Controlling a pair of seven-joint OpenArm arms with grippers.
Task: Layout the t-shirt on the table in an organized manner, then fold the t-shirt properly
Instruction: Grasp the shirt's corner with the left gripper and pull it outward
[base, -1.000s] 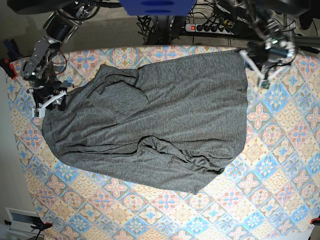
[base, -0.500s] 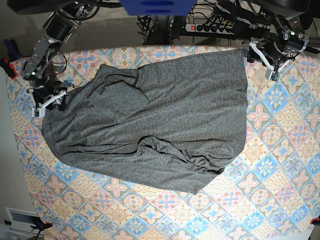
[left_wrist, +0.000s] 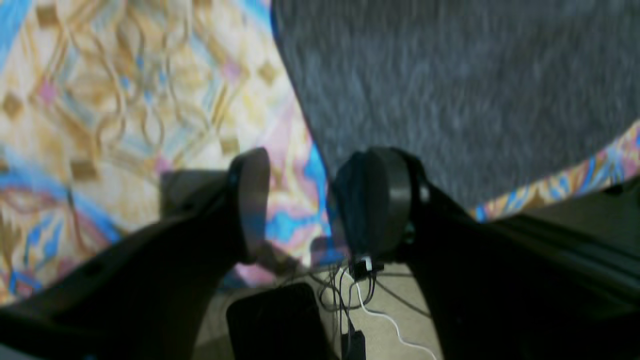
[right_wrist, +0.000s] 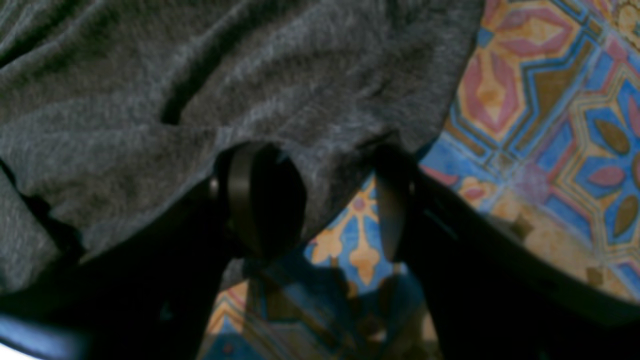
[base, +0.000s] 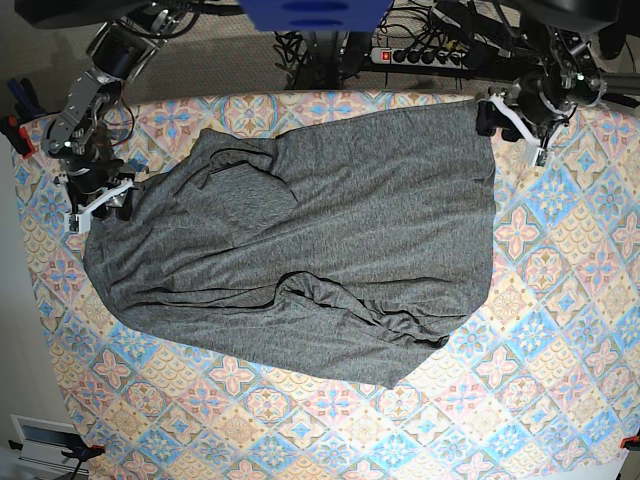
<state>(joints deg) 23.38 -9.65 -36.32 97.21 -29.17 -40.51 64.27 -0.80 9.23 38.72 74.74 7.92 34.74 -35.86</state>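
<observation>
The t-shirt (base: 300, 240) lies spread across the middle of the table (base: 560, 330), dark grey, mostly flat but with a raised fold near its lower edge and creases toward the collar side. Over the last second the left gripper (base: 510, 115) has swung away from the shirt's far corner and come back down beside it, so that corner looks about to be re-gripped for more straightening; I judge the layout step unfinished. In its wrist view the left gripper (left_wrist: 310, 200) stands moderately open, its jaws astride the hem with nothing pinched. The right gripper (base: 100, 205) has stayed at the opposite edge, also open, with cloth (right_wrist: 200, 100) draped over one finger (right_wrist: 260, 200).
</observation>
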